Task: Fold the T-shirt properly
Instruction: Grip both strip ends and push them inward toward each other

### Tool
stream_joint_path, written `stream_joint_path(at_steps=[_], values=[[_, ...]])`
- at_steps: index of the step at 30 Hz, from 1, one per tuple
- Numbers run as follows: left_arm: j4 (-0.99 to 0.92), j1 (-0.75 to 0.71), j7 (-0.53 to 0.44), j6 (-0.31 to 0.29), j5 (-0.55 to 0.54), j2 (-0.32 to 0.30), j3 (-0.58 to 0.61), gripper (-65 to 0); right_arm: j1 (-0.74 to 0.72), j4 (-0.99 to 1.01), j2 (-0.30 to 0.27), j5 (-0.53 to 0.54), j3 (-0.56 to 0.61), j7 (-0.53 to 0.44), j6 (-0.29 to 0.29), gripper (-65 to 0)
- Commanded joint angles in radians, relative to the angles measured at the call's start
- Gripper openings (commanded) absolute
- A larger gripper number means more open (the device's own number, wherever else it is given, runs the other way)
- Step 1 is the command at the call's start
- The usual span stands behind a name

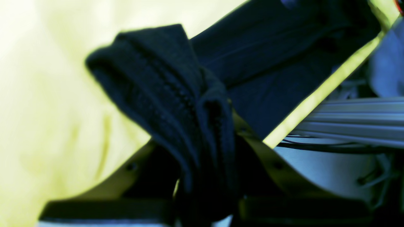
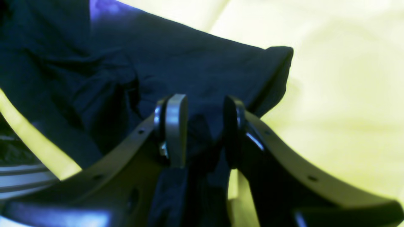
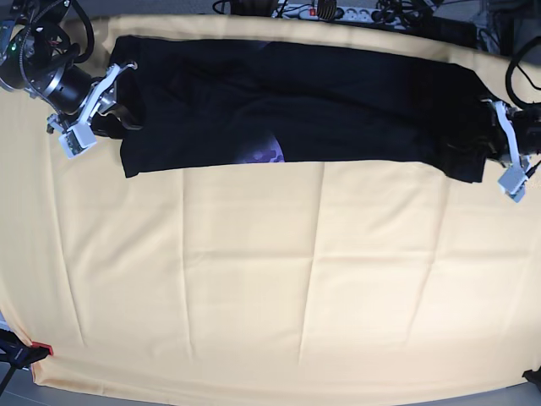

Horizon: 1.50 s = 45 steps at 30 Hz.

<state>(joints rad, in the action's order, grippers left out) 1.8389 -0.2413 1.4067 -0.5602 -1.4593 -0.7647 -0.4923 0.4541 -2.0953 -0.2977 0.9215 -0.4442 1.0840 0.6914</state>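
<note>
Stretching along the far edge of the worktop [image 3: 270, 279], the T-shirt [image 3: 338, 110] lies as a long band over the pale yellow tablecloth [image 3: 254, 254], a sliver of purple print [image 3: 269, 154] peeking out at its near edge. The left tool [image 1: 208, 176] is clenched on a bunched hem at one end; the right tool [image 2: 202, 132] is part open over the cloth at the other. Holding both ends would likely keep the band taut and straight for the next fold.

We find the left wrist view blurred; the bunched black cotton T-shirt [image 1: 176, 104] hides the left gripper [image 1: 205, 176] fingertips from us.
</note>
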Motion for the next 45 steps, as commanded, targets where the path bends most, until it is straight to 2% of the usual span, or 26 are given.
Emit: stream_joint_path(at_steps=[1,4,11,15,16,19,20,21,22,30,31,33,34,35,36,37,38,42,45], values=[[0.051,-0.002,-0.01,-0.014,-0.024,-0.001,-0.013,-65.0,-0.003,-0.014,-0.011,0.013,-0.008,-0.023,0.007,-42.7],[0.112,-0.034,-0.01,-0.026,-0.024,0.063,-0.013,-65.0,-0.003,-0.014,-0.007,0.012,-0.008,-0.022,0.007,-42.7],[0.09,-0.049,-0.021,-0.066,-0.024,0.201,-0.013,-65.0,-0.003,-0.014,-0.007,0.013,-0.008,-0.022,0.007,-42.7],[0.081,-0.048,-0.03,-0.06,-0.024,0.266,-0.012,-65.0,-0.003,-0.014,-0.007,0.013,-0.008,-0.022,0.007,-42.7],[0.081,-0.043,-0.044,-0.041,-0.024,0.28,-0.012,-58.1,-0.003,-0.014,-0.007,0.013,-0.008,-0.022,0.007,-42.7],[0.081,-0.018,-0.053,0.02,-0.024,0.32,-0.012,-31.5,-0.003,-0.014,-0.007,0.013,-0.008,-0.022,0.007,-42.7],[0.081,-0.009,-0.053,0.039,-0.024,0.333,-0.012,-25.1,-0.003,-0.014,-0.007,0.013,-0.008,-0.022,0.007,-42.7],[0.081,-0.003,-0.053,0.056,-0.024,0.343,-0.012,-21.4,-0.003,-0.014,-0.007,0.013,-0.008,-0.022,0.007,-42.7],[0.081,0.001,-0.052,0.066,-0.024,0.352,-0.012,-20.4,-0.003,-0.014,-0.007,0.013,-0.008,-0.022,0.007,-42.7],[0.101,-0.005,-0.018,0.066,-0.024,0.346,-0.012,-20.4,-0.003,-0.014,-0.007,0.02,-0.008,-0.023,0.007,-42.7],[0.107,-0.005,-0.018,0.048,-0.024,0.343,-0.013,-20.5,-0.003,-0.014,-0.007,0.02,-0.008,-0.023,0.007,-42.7],[0.113,-0.005,-0.019,-0.037,-0.024,0.343,-0.026,-20.8,-0.003,-0.014,-0.007,0.021,-0.008,-0.023,0.007,-42.7],[0.113,-0.005,-0.024,-0.069,-0.024,0.343,-0.035,-23.4,-0.003,-0.014,-0.007,0.02,-0.008,-0.023,0.007,-42.7],[0.113,-0.005,-0.034,-0.077,-0.007,0.343,-0.043,-30.1,-0.003,-0.014,-0.007,0.02,-0.008,-0.023,0.007,-42.7],[0.113,-0.005,-0.05,-0.076,0.023,0.344,-0.048,-41.7,-0.003,-0.014,-0.007,0.021,-0.008,-0.023,0.007,-42.7],[0.113,-0.005,-0.06,-0.076,0.051,0.346,-0.048,-57.4,-0.003,-0.014,-0.007,0.021,-0.008,-0.023,0.007,-42.7],[0.113,-0.005,-0.062,-0.076,0.078,0.35,-0.047,-65.0,-0.005,-0.014,-0.007,0.029,-0.008,-0.024,0.007,-42.7],[0.101,-0.026,-0.161,-0.068,0.222,0.353,-0.022,-65.0,-0.006,-0.017,-0.007,0.05,-0.008,-0.027,0.006,-42.7],[0.072,-0.042,-0.224,-0.046,0.358,0.363,0.026,-65.0,-0.018,-0.018,-0.007,0.037,-0.008,-0.037,-0.042,-42.1]])
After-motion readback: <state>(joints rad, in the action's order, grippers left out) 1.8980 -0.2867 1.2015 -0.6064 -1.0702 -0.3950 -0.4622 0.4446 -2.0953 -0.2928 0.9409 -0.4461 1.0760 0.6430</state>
